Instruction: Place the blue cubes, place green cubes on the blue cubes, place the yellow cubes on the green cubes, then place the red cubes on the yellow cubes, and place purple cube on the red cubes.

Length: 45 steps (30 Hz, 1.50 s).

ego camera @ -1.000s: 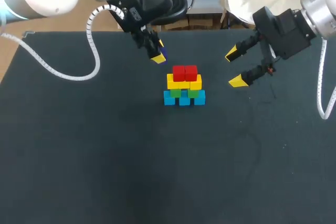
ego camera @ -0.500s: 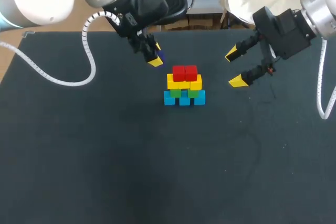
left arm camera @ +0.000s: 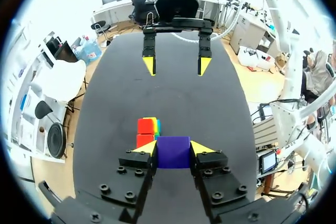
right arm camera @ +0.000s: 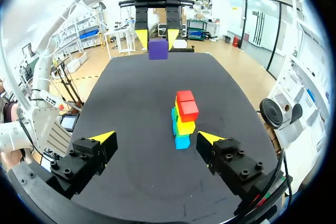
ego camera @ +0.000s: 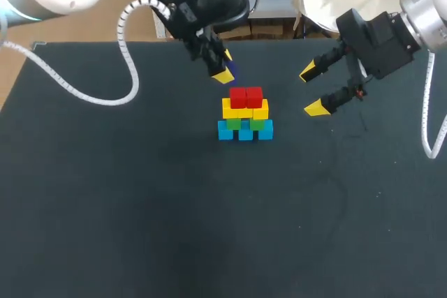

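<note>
A small pyramid of cubes stands mid-table: three blue cubes (ego camera: 244, 132) at the base, green cubes (ego camera: 260, 123) on them, yellow cubes (ego camera: 244, 109) above, two red cubes (ego camera: 246, 95) on top. My left gripper (ego camera: 225, 72) hovers just behind and left of the red cubes, shut on a purple cube (ego camera: 231, 70). In the left wrist view the purple cube (left arm camera: 173, 152) sits between the yellow tips, with the pyramid (left arm camera: 148, 128) ahead and below. My right gripper (ego camera: 312, 90) hangs open to the right of the pyramid, nothing in it; its own view shows the pyramid (right arm camera: 184, 119) ahead of its open fingers.
The black table mat (ego camera: 140, 207) is bare around the pyramid. The left arm's white cable (ego camera: 126, 68) loops over the table's back left.
My left gripper, with the purple cube, has moved right and slightly back, closer to the top of the pyramid. The right arm and the cubes have stayed put.
</note>
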### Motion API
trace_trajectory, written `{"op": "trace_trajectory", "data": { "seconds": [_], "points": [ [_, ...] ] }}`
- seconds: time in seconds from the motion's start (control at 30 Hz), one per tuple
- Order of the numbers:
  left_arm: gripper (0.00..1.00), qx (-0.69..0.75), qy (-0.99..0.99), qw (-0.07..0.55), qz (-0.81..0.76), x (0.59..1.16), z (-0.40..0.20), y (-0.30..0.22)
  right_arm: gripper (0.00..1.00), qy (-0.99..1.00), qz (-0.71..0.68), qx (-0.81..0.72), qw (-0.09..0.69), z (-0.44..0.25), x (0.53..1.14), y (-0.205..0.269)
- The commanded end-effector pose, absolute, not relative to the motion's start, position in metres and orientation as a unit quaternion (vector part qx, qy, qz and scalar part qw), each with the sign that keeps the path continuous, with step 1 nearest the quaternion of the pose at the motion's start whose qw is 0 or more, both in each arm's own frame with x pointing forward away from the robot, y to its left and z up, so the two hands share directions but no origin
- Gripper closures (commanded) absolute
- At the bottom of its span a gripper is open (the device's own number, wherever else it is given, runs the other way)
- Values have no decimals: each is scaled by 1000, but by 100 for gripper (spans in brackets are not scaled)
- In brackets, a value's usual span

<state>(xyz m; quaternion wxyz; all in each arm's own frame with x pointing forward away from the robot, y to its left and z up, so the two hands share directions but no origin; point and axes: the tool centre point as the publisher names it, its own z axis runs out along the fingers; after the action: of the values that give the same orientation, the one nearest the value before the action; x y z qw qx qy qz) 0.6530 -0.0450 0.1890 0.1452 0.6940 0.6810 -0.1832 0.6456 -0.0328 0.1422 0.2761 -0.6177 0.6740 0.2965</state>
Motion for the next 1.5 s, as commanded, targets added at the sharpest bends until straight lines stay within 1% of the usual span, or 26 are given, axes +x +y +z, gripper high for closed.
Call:
{"op": "trace_trajectory", "data": {
  "seconds": [0.03, 0.2, 0.43, 1.13, 1.33, 1.5],
  "points": [
    [100, 694, 687, 128, -172, 650, 183, -62, 0, 673, 297, -618, 277, 142, 645, -33],
    [100, 680, 700, 120, -183, 644, 173, -68, 0, 673, 297, -618, 277, 142, 645, -33],
    [100, 648, 729, 126, -180, 641, 166, -67, 0, 673, 297, -618, 277, 142, 645, -33],
    [100, 648, 730, 127, -179, 640, 164, -68, 0, 673, 297, -618, 277, 142, 645, -33],
    [100, 647, 711, 179, -211, 630, 171, -88, 0, 673, 297, -618, 277, 142, 645, -33],
    [100, 661, 704, 160, -206, 630, 165, -97, 0, 673, 297, -618, 277, 142, 645, -33]
  ]
}}
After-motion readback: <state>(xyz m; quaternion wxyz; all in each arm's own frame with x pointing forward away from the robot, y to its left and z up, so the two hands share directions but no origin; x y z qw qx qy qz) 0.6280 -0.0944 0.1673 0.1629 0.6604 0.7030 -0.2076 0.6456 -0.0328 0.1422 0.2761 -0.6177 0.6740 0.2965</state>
